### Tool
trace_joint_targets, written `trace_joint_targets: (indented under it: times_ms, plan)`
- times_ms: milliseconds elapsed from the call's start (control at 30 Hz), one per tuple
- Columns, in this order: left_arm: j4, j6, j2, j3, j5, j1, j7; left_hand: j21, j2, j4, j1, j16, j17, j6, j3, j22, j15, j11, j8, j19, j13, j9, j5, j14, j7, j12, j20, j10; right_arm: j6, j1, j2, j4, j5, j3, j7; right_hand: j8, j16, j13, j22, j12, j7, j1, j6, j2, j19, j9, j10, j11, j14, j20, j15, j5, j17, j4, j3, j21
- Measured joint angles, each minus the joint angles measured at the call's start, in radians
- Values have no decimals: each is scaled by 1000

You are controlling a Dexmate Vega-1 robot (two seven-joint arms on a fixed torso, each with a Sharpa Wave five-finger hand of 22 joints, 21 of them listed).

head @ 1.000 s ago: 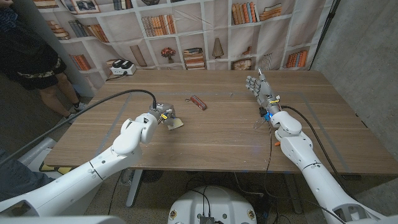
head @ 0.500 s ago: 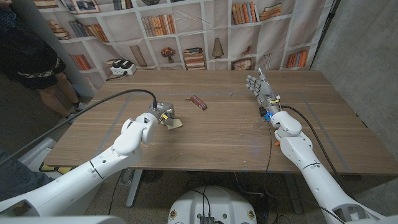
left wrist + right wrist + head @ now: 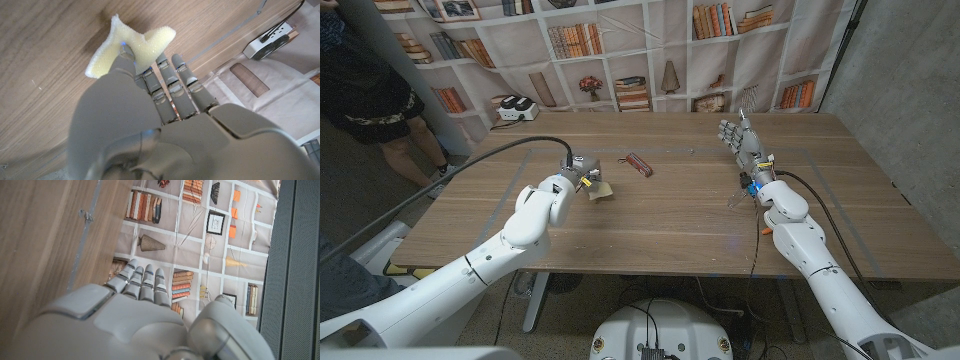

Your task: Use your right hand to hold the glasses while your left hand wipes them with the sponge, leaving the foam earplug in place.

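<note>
What looks like a folded pocket knife lies on the wooden counter (image 3: 670, 215), a dark reddish shape. It is near the left hand's fingers and a little beyond them, off to their inner side. It is well apart from the right hand's fingers, and nothing touches it.

The sponge (image 3: 602, 194) is a pale yellow, bent piece, grasped by the left hand (image 3: 582, 178). In the left wrist view the thumb presses down on the sponge (image 3: 132, 47) while the fingers (image 3: 177, 75) reach along beneath it. The sponge sits close over the wood grain at the tip of the left hand (image 3: 150, 115); I cannot tell whether it touches the counter.

The right hand (image 3: 745, 145) is held level, well above the right part of the counter, released and holding nothing, its fingers pointing away from the robot. In the right wrist view the fingers (image 3: 145, 282) lie side by side, nearly straight, on the right hand (image 3: 125, 315).

The foam earplug (image 3: 761, 228), as far as its small size lets me tell, is the orange bit on the counter beside the right forearm, behind the right fingers. A tiny pale speck (image 3: 692, 152) lies between the knife and the right fingers.

A white charger box (image 3: 515, 108) sits at the counter's far left edge, and a person (image 3: 370, 90) stands beyond it.
</note>
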State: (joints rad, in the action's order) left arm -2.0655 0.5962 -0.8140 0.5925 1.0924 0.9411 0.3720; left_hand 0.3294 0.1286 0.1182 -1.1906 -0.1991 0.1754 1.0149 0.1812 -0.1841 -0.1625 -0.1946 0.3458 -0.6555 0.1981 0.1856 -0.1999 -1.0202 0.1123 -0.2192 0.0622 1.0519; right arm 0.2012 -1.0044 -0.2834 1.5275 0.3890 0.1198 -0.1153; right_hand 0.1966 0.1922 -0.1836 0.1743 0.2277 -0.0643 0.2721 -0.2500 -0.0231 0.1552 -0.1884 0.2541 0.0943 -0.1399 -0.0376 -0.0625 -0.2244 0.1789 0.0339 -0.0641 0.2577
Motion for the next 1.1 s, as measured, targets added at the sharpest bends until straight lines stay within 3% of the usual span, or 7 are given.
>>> trace_joint_targets:
  times_ms: [333,600,767,1100]
  plan:
    - [-8,-9,20,-17,4,8,-39,0,0,0,0,2,0,0,0,0,0,0,-7,0,0,-2,4,0,0,8,0,0,4,-34,-27,46,-7,-10,19,0,0,0,0,0,5,9,-5,-9,10,0,17,-6,-13,0,5,0,0,-7,-7,0]
    - [-17,-9,48,-43,-26,22,-78,0,0,0,0,2,4,-4,0,0,-2,0,-10,0,0,3,4,-6,-4,12,0,0,22,-60,-65,83,-32,-19,42,15,4,0,5,7,31,60,-60,-29,52,1,65,-54,-61,-2,50,8,-2,-39,-28,0]
    - [-30,12,61,-50,-34,30,-91,0,0,0,0,2,4,-4,0,0,-4,0,-12,0,5,4,7,-7,-4,15,0,0,32,-75,-95,102,-39,-28,45,15,4,0,5,11,41,73,-70,-31,61,2,78,-56,-77,-4,66,8,-2,-48,-28,0]
    - [-59,57,91,-47,-29,37,-87,-5,0,0,0,7,4,-4,0,0,-4,0,-17,0,5,3,3,-7,-4,15,0,0,45,-109,-164,147,-44,-56,42,15,4,0,5,13,59,125,-99,-64,86,0,110,-77,-106,-4,88,15,-2,-76,-56,-7]
